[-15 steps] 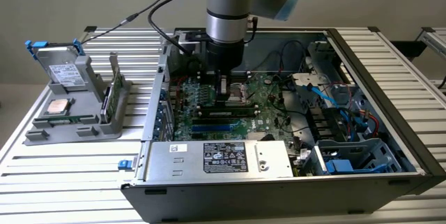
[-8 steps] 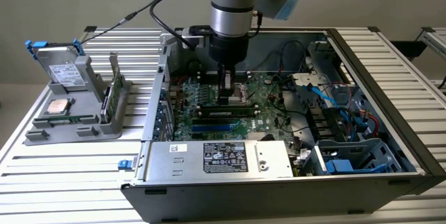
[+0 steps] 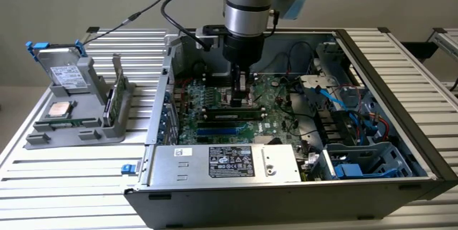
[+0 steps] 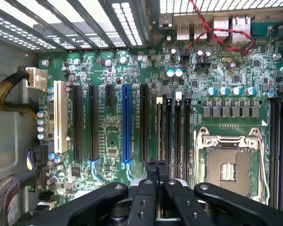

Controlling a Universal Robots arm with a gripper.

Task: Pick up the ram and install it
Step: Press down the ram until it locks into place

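Hovering my gripper [image 3: 238,100] over the motherboard [image 4: 132,94], fingers pressed together on nothing. I think the ram [image 3: 230,116] already lies in its slot just below; seating looks in hand, and finishing calls for even downward pressure.

glossy green motherboard [image 4: 113,117] – matt black, probably plastic, gripper [image 4: 155,165]

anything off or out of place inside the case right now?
Nothing looks damaged or spilled. The gripper is shut and empty over the motherboard. A ram stick sits level in its slot. The processor socket is open and bare.
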